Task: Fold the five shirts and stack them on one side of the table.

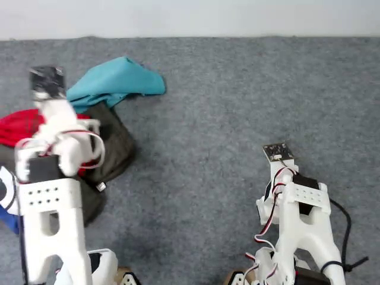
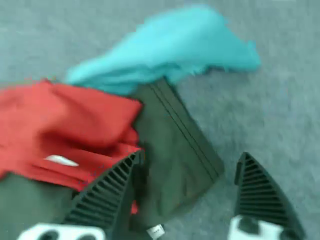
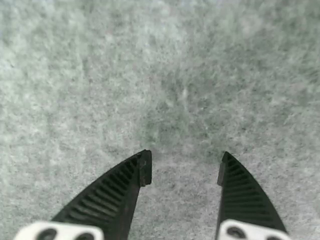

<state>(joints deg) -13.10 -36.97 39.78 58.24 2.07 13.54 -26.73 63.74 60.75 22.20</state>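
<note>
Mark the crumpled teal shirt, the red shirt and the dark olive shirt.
crumpled teal shirt (image 1: 119, 80), high view, cloth's middle
red shirt (image 2: 65, 120), left wrist view, flat middle
dark olive shirt (image 2: 175, 150), left wrist view, panel's middle

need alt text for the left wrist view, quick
The left gripper, open, hangs above a heap of unfolded shirts on the grey table. A dark shirt lies right under it, a red shirt overlaps that one, and a teal shirt lies farther out.
</note>
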